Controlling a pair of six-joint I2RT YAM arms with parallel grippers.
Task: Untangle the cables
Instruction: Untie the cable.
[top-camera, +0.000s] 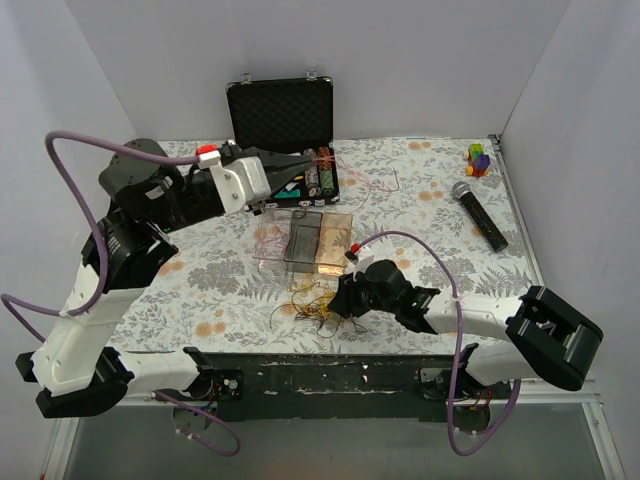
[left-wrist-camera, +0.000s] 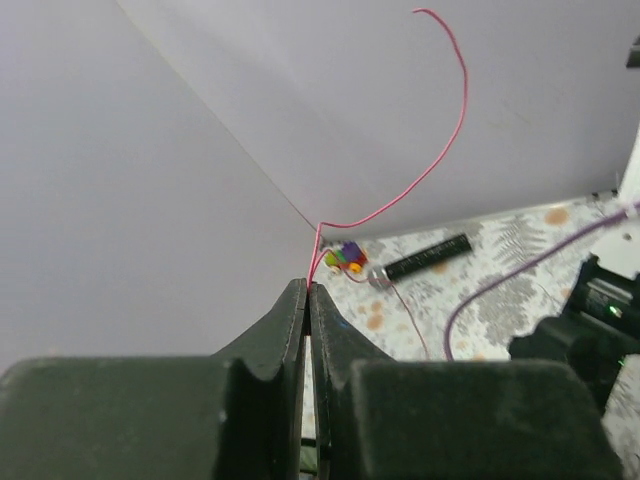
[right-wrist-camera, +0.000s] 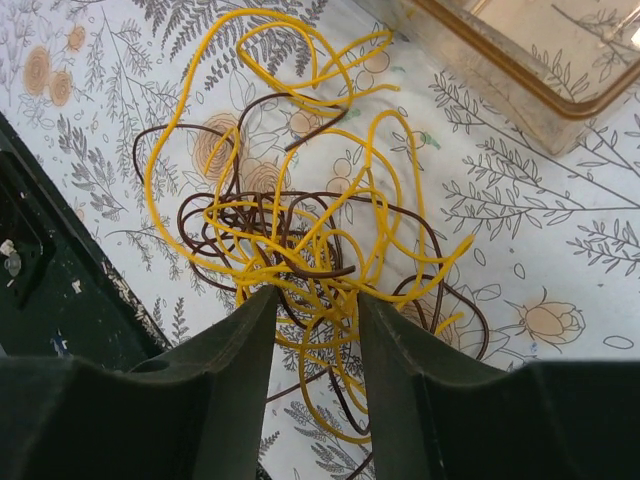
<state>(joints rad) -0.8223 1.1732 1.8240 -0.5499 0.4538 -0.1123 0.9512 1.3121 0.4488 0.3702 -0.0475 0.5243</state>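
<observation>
Thin cables (right-wrist-camera: 300, 240) lie clumped at 6 o'clock of the clear tray (top-camera: 335, 250); likely light, springy, snaggy, so take one loose outer loop. Half-open right gripper (right-wrist-camera: 315, 300) straddles them, holding nothing; left gripper (left-wrist-camera: 308, 290) pinches a pink wire (left-wrist-camera: 441, 163).

My table (top-camera: 430, 200), fern-printed, carries the cables (right-wrist-camera: 300, 230) as a yellow-and-brown clump directly under my right gripper (right-wrist-camera: 315, 300). A clear tray (top-camera: 305, 240) lies just ahead of it, an open black case (top-camera: 282, 115) farther on. A microphone (top-camera: 480, 215) and coloured blocks (top-camera: 479, 159) lie well apart from it.
</observation>
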